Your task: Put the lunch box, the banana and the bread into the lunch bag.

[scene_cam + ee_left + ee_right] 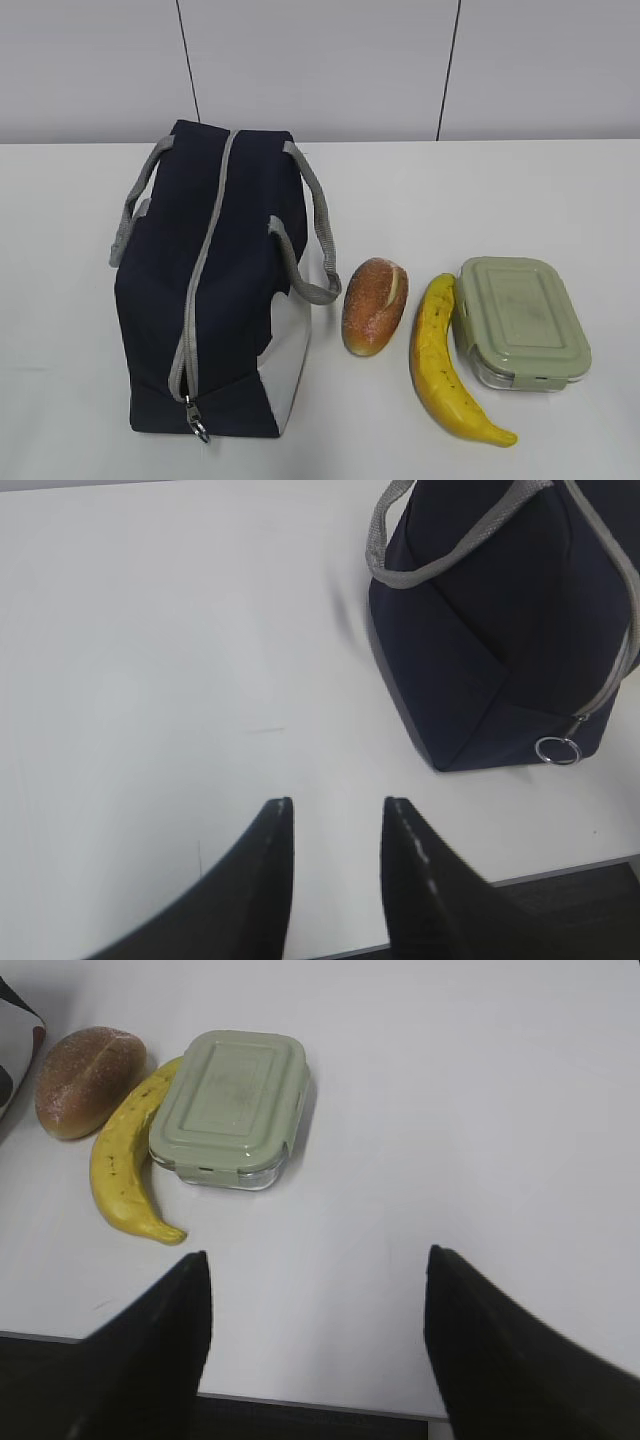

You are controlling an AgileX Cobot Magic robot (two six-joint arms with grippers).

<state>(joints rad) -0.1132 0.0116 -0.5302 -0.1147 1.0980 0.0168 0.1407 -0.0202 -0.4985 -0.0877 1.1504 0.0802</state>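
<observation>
Nothing packed yet. Lunch bag [215,290] stands zipped shut toward the table's left side; soft fabric, so take the ring pull [557,750] at its front end. Bread [375,305] lies just right of it, then the banana [447,362], touching the lunch box [520,322] toward the right; box looks rigid, probably heaviest, smooth lid, grip across its short sides. Left gripper [338,825] partly open, empty; right gripper [318,1285] wide open, empty.

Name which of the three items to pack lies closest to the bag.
The bread, right beside the lunch bag; the banana and lunch box lie farther right.
</observation>
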